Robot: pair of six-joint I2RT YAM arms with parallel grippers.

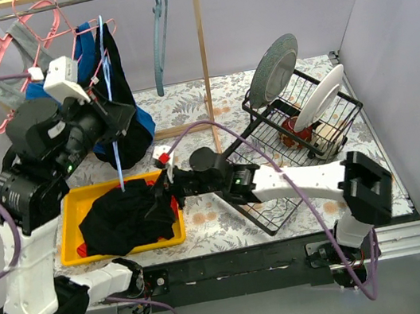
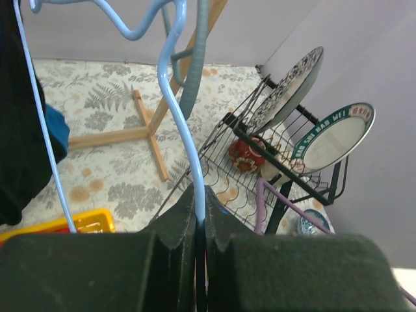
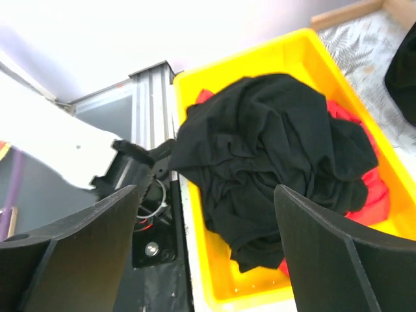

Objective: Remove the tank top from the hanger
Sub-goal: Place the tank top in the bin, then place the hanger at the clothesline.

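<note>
Top external view: we see the left claw (image 1: 110, 115) raised by the wooden clothes rail (image 1: 202, 45), clenched on a thin light-blue hanger (image 1: 104, 54) that hangs upright with its lower end over the yellow bin (image 1: 69, 205). We find the black tank top (image 1: 123, 216) off the hanger, lying crumpled inside that bin. The right claw (image 1: 163, 189) reaches in low from the right, at the bin's right edge, its fingers above the right part of the heap. A wire dish rack (image 1: 305, 121) with 2 plates stands at the far right.

Left wrist view: we see the left claw (image 2: 200, 195) with its 2 fingers pressed together on the hanger's (image 2: 194, 170) bare blue wire, which curves up out of the grip. The dish rack (image 2: 260, 140) sits beyond.

Right wrist view: we see the right claw (image 3: 205, 192) released, its 2 fingers spread wide with nothing between them. Below lies the tank top (image 3: 273, 143), bunched in the bin (image 3: 312, 52) on top of a red cloth (image 3: 374, 195).
</note>
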